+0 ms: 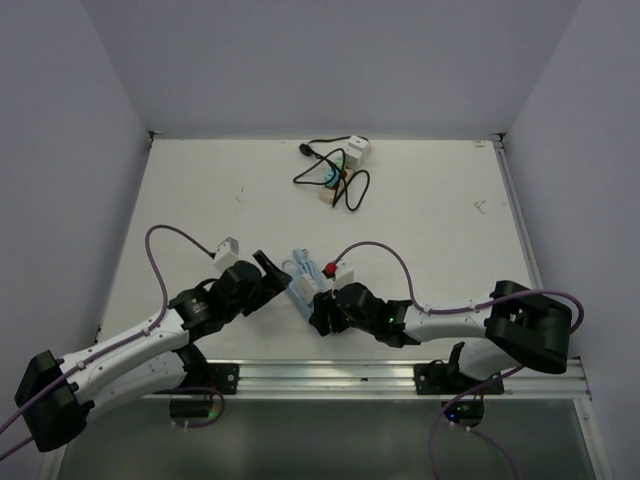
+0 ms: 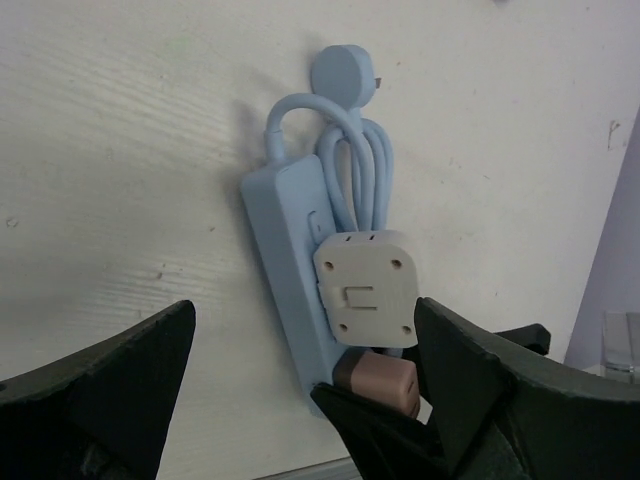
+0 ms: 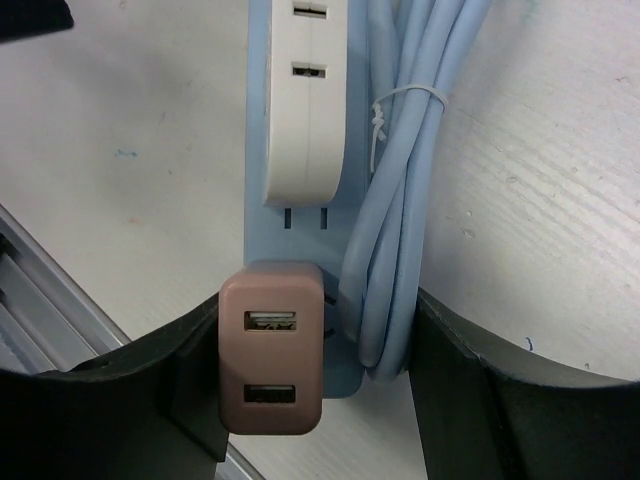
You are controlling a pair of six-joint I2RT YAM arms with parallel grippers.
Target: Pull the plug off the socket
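Jaws apart: right gripper [image 3: 315,335] around a brown charger [image 3: 272,350] in the light blue strip [image 3: 300,218], left gripper [image 2: 300,330] beside it. Leaving the seemingly cream socket [image 1: 331,191] far back on the desk [image 1: 200,200].

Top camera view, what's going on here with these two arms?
Both arms are at the light blue power strip. The right claw's fingers sit either side of the brown USB charger plugged into its end and the bundled blue cord; whether it grips yet is unclear. The left claw hangs open beside the other end. The cream power strip at the back has no claw near it.
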